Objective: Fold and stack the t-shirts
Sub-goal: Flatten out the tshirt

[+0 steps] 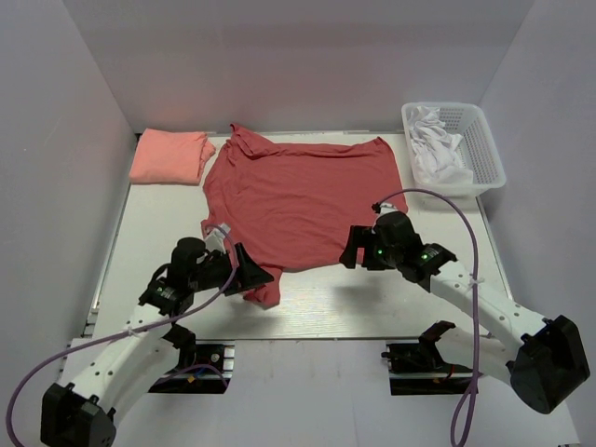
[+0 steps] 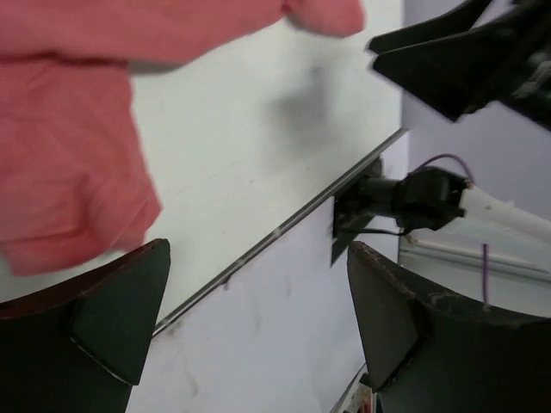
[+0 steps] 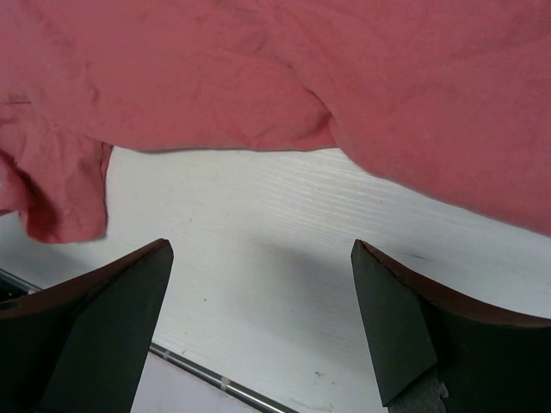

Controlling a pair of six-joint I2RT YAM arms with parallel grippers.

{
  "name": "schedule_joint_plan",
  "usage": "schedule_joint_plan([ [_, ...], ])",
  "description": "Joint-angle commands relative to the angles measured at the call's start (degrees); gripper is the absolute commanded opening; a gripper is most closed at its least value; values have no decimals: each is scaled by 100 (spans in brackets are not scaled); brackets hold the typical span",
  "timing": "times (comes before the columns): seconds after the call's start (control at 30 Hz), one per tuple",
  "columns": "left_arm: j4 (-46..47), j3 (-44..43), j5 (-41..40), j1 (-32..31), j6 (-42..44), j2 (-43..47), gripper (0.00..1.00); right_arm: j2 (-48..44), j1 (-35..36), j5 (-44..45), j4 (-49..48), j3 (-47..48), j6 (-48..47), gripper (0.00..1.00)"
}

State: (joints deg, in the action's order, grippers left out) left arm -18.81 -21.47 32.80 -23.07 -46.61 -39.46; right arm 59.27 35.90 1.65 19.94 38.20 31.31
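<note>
The large brick-red t-shirt (image 1: 298, 191) lies spread flat in the middle of the table, with one sleeve bunched at its near left corner (image 1: 264, 291). The salmon-pink t-shirt (image 1: 170, 156) lies folded at the back left. My left gripper (image 1: 250, 271) is open and empty beside that bunched sleeve; the left wrist view shows the red cloth (image 2: 69, 172) up and left of my gripper (image 2: 258, 318). My right gripper (image 1: 355, 251) is open and empty, just above the shirt's near right hem. In the right wrist view the hem (image 3: 301, 77) lies beyond my gripper (image 3: 258, 301).
A white basket (image 1: 491, 158) holding white cloth (image 1: 436, 149) stands at the back right. The table's metal front edge (image 3: 198, 374) runs just below both grippers. White walls close in the left, back and right sides.
</note>
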Motion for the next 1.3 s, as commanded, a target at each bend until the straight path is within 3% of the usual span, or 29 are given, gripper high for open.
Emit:
schedule_joint_plan([
  [0.0, -77, -549, -105, -40, -6, 202, 92, -38, -118, -42, -43, -32, -125, 90],
  [0.1, -920, -944, -712, -40, 353, -25, 68, -12, -197, -103, -8, -40, -221, 90],
  [0.17, -1613, -1104, -1080, -40, 504, -341, 63, 24, -259, -68, 18, -40, -239, 90],
  [0.4, -1942, -850, -1135, -320, 732, -1333, 65, 76, -382, 37, 158, -172, -362, 90],
  [0.77, -2232, -1508, -2655, -971, 609, -2231, 71, 173, -628, 90, 212, -286, -389, 90],
  [1.03, -2435, -2044, -3569, -1367, 399, -2812, 65, 129, -795, 19, 212, -374, -450, 90],
  [1.07, -2435, -2045, -3570, -1436, 398, -2934, 60, 129, -839, 11, 212, -392, -450, 90],
  [1.1, -2435, -2097, -3622, -1524, 398, -3005, 47, 112, -839, 19, 203, -409, -442, 90],
  [1.17, -2566, -2168, -3622, -1612, 346, -3128, 33, 129, -900, -42, 168, -444, -441, 90],
  [1.2, -2653, -2264, -3675, -1613, 276, -3190, 17, 103, -892, -68, 159, -462, -320, 90],
  [1.27, -3012, -2475, -3824, -1744, 162, -3190, 0, 165, -935, -330, 89, -515, -433, 90],
])
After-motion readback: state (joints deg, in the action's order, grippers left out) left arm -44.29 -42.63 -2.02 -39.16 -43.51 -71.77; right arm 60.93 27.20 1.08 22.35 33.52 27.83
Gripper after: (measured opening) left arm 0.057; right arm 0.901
